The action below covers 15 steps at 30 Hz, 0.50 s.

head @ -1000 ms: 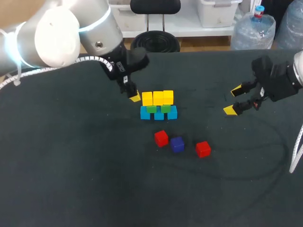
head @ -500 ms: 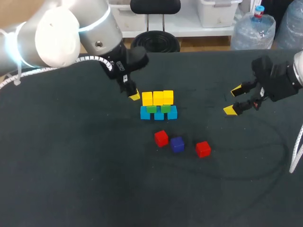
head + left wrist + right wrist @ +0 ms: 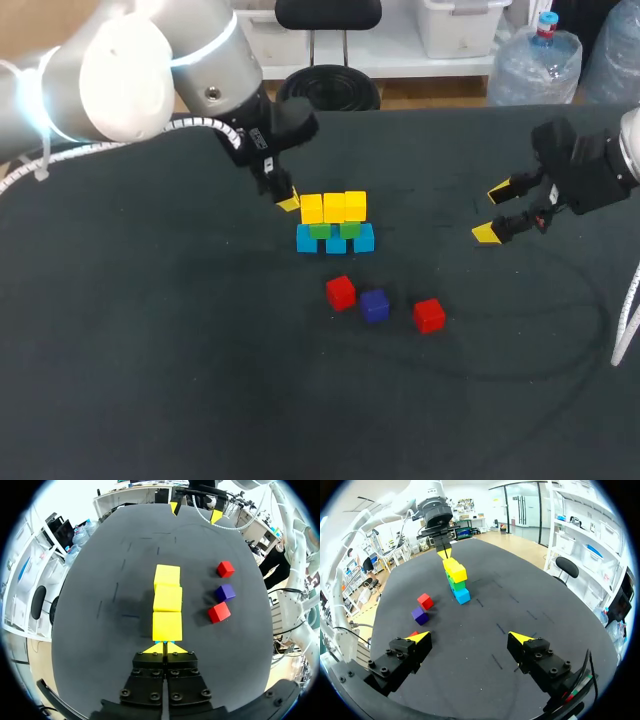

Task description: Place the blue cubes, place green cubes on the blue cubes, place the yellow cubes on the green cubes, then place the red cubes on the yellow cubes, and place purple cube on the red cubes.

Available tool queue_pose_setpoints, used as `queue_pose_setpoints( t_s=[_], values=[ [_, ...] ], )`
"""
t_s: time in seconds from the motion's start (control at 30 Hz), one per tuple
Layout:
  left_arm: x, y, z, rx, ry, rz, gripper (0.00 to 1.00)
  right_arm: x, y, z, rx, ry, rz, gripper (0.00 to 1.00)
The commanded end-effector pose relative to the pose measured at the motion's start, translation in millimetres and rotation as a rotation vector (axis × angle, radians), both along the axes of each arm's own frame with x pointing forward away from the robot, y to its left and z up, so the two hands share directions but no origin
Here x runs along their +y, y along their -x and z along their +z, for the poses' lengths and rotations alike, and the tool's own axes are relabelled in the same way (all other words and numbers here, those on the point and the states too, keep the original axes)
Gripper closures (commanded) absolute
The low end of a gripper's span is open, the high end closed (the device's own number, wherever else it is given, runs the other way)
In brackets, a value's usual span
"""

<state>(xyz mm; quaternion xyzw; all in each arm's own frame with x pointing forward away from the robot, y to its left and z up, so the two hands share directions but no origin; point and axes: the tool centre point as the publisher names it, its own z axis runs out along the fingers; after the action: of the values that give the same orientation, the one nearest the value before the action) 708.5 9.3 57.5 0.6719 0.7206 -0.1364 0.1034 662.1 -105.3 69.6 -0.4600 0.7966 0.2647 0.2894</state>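
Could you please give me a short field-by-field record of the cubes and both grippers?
stack: three yellow cubes on two green cubes on a row of blue cubes
loose on the dark table: two red cubes, with a purple cube between them
left gripper: shut, empty, at the yellow row's end
right gripper: open, empty, far from the cubes
not yet placed: red and purple cubes
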Motion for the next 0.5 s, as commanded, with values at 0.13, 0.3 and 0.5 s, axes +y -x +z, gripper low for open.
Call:
queue_pose_setpoints(
  t_s=[0.13, 0.3, 0.5],
  values=[
    [0.0, -1.8, 0.4, 0.007, -0.004, -0.001, 1.0, 0.2, -0.6, -0.9, -0.001, -0.003, 0.001, 0.0],
    [1.8, -0.9, 1.8, 0.006, -0.009, 0.002, 1.0, 0.2, -0.6, -0.9, -0.001, -0.003, 0.001, 0.0],
    [10.1, 5.4, 17.4, -0.005, -0.014, 0.029, 1.0, 0.2, -0.6, -0.9, -0.001, -0.003, 0.001, 0.0]
  ],
)
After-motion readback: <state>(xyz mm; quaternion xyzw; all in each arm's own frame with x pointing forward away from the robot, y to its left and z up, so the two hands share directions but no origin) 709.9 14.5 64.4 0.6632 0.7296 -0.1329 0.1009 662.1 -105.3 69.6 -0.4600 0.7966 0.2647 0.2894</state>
